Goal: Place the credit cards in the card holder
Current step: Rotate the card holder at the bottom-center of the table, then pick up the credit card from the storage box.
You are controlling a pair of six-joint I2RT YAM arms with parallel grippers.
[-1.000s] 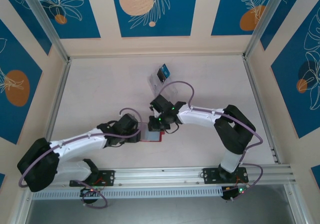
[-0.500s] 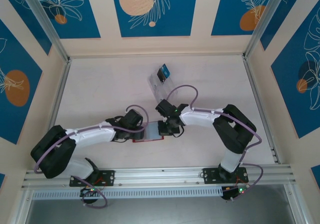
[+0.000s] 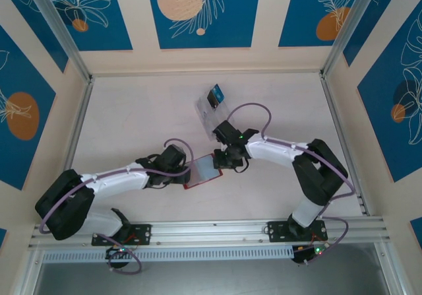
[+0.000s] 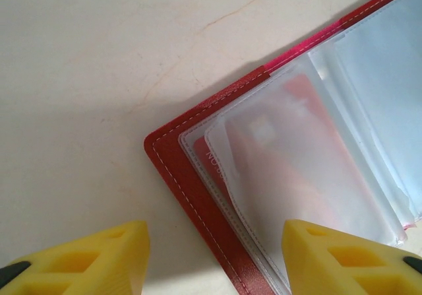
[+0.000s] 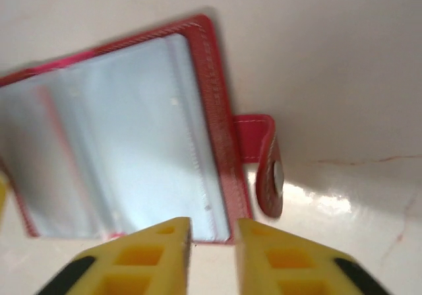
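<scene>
The red card holder lies open on the table between both arms, its clear sleeves facing up. In the left wrist view a red credit card shows through a sleeve of the card holder. My left gripper is open, its fingers straddling the holder's left edge. My right gripper hovers at the holder's right edge, beside the snap tab. Its jaws stand slightly apart, with nothing between them. A blue and black card stands in the clear rack.
The clear plastic rack stands just behind the right gripper, toward the back of the table. Aluminium rails border the pale table on both sides, and another rail runs along the near edge.
The right gripper's jaws have parted from shut, and it has moved a little back and right. The card holder has turned and still lies open. The left gripper stays at its edge.
</scene>
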